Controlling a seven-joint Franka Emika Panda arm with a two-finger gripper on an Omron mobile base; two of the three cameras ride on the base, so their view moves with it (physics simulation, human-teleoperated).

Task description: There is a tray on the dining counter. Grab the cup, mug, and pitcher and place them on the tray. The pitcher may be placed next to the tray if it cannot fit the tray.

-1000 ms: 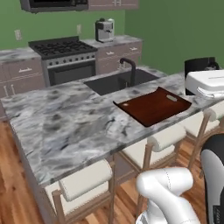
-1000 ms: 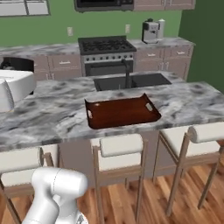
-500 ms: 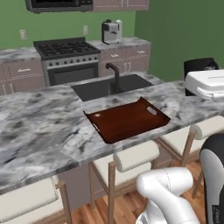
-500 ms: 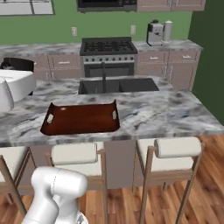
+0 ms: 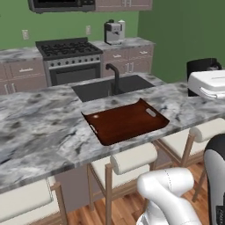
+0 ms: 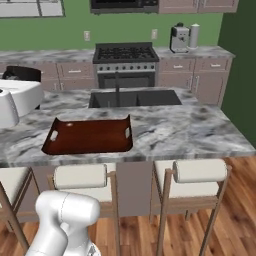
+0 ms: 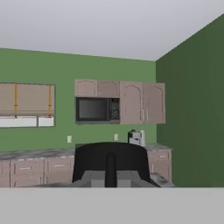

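Left base view gave us the tray (image 5: pixel 125 121) lying flat on the dining counter (image 5: pixel 39 127), near its front edge, with nothing on it. At about twelve o'clock from the tray sat the black sink (image 5: pixel 112 87) with its faucet (image 5: pixel 113 74); beyond that, the stove (image 5: pixel 68 48) stood against the green wall. Pale stools (image 5: pixel 132 160) lined the counter's near side, at six o'clock from the tray. In the right base view we found the tray (image 6: pixel 90 136) left of centre, the sink (image 6: pixel 135 98) at about one o'clock from it. In the hand view, the gripper (image 7: pixel 110 168) pointed level at the far cabinets and microwave (image 7: pixel 97 109), its fingers closed on the handle of the black pitcher.
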